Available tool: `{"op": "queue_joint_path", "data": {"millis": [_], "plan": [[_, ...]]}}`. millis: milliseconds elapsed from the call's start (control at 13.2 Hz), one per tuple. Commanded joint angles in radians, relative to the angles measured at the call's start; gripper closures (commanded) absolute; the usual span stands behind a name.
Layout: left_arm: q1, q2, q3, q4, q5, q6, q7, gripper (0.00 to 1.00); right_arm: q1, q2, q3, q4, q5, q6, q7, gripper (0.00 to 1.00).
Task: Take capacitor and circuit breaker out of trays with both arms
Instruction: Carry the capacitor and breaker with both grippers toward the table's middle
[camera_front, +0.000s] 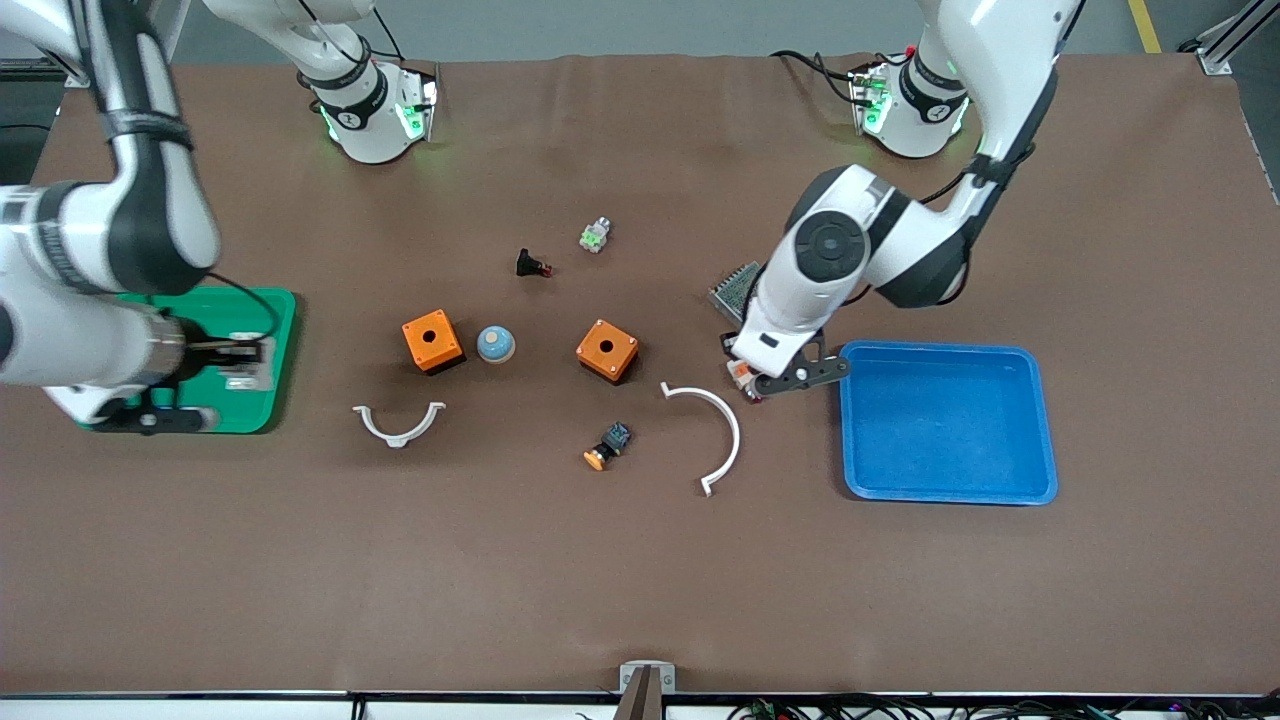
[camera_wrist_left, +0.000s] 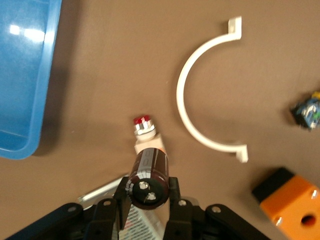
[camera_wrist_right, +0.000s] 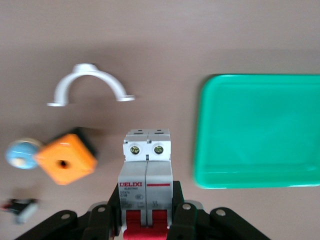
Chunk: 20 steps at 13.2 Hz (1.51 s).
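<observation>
holding is the step in hand: both parts are judged to have been lifted clear of their trays, so that only a setting-down on the brown table (camera_front: 640, 580) remains, which calls for each arm to be lowered onto a bare patch and its fingers eased apart without the neighbouring parts being knocked. counted from the front camera's edge upward, the following are seen: one orange-capped button (camera_front: 607, 448); two white curved clamps, the large clamp (camera_front: 712, 435) and the small clamp (camera_front: 398, 421); two trays, the blue tray (camera_front: 945, 490) at the left arm's end and the green tray (camera_front: 262, 405) at the right arm's end, both seemingly holding nothing; two orange boxes, one (camera_front: 607, 350) nearer the blue tray and one (camera_front: 432, 340) nearer the green; one blue dome (camera_front: 495, 344) between them; one black switch (camera_front: 530, 264); one green-tipped part (camera_front: 595, 235). the left gripper (camera_wrist_left: 148, 196) is closed on the capacitor (camera_wrist_left: 148, 172), held over the table between the large clamp and the blue tray, directly above an indicator lamp (camera_wrist_left: 144, 132) lying there. the right gripper (camera_wrist_right: 146, 210) is closed on the circuit breaker (camera_wrist_right: 146, 167), held above the green tray's edge toward the table's middle in the front view. one capacitor and one circuit breaker are counted, and two arms, neither idle.
</observation>
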Motion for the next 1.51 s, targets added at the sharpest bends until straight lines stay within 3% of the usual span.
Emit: {"op": "queue_joint_path", "data": {"millis": [0,151,529,832,1437], "plan": [[-0.089,0.199,0.009,0.202,0.117,-0.008,-0.19,1.0,0.13,0.012,-0.012,0.014,0.064,-0.005,0.187,0.78],[-0.132,0.285,0.011,0.285,0.166,-0.005,-0.259,1.0,0.225,0.02,-0.014,0.014,0.093,0.029,0.295,0.78],[-0.159,0.359,0.02,0.296,0.192,0.102,-0.275,1.0,0.345,0.147,-0.014,0.011,0.146,0.226,0.396,0.78],[-0.165,0.391,0.046,0.298,0.194,0.168,-0.266,0.98,0.365,0.236,-0.012,0.011,0.147,0.349,0.396,0.78],[-0.165,0.407,0.081,0.336,0.199,0.173,-0.241,0.95,0.379,0.319,-0.012,0.016,0.147,0.446,0.396,0.78]]}}
